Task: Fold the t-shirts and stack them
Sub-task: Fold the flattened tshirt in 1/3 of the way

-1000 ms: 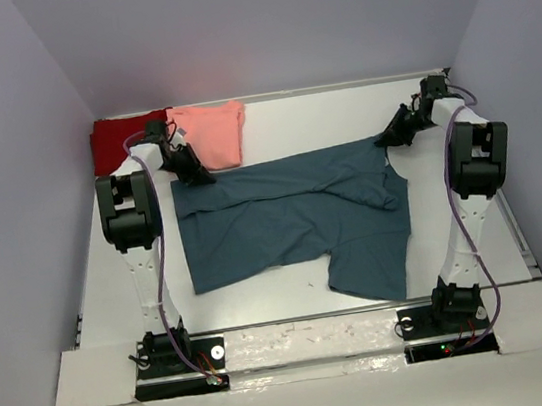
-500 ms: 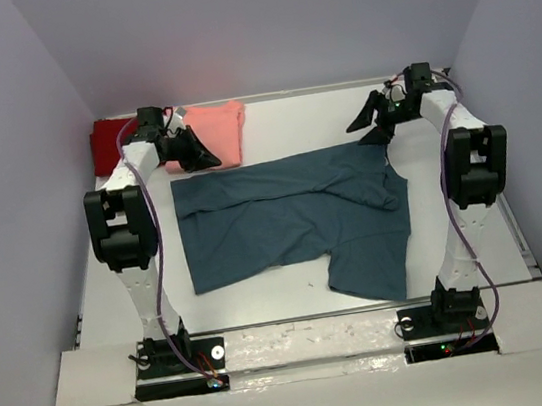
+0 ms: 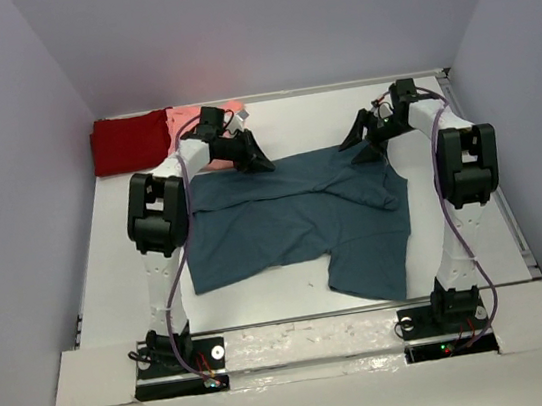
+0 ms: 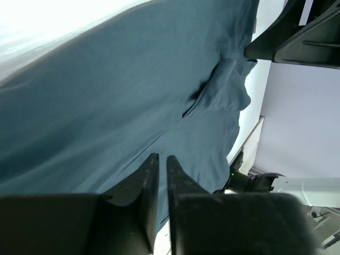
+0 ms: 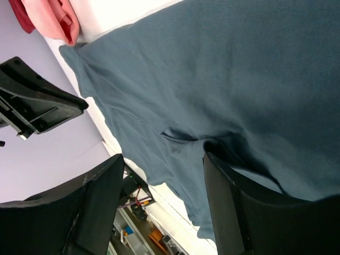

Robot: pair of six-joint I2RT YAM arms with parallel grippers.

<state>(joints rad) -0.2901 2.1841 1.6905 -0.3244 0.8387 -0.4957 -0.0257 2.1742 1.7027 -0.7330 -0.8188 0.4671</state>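
The large teal-blue t-shirt (image 3: 284, 223) lies spread on the white table, with a fold across its middle and one sleeve toward the front. My left gripper (image 3: 257, 161) hovers over its back edge, left of centre. In the left wrist view its tips (image 4: 162, 156) stand a narrow slit apart, nothing between them, above teal cloth (image 4: 106, 95). My right gripper (image 3: 355, 141) hangs open over the shirt's back right part. In the right wrist view its fingers (image 5: 163, 155) are spread wide above the cloth (image 5: 239, 69). The red t-shirt (image 3: 128, 142) and the pink t-shirt (image 3: 187, 121) lie folded at the back left.
Lilac walls close the table in on the left, back and right. Both arm bases (image 3: 176, 356) stand on the near ledge. The pink t-shirt (image 5: 53, 18) is partly covered by the left arm in the top view. Bare table (image 3: 120, 275) shows left of the teal shirt.
The left gripper swung right from beside the pink t-shirt to over the teal shirt's back edge, and its jaws parted a little. The right gripper opened wide and shifted left.
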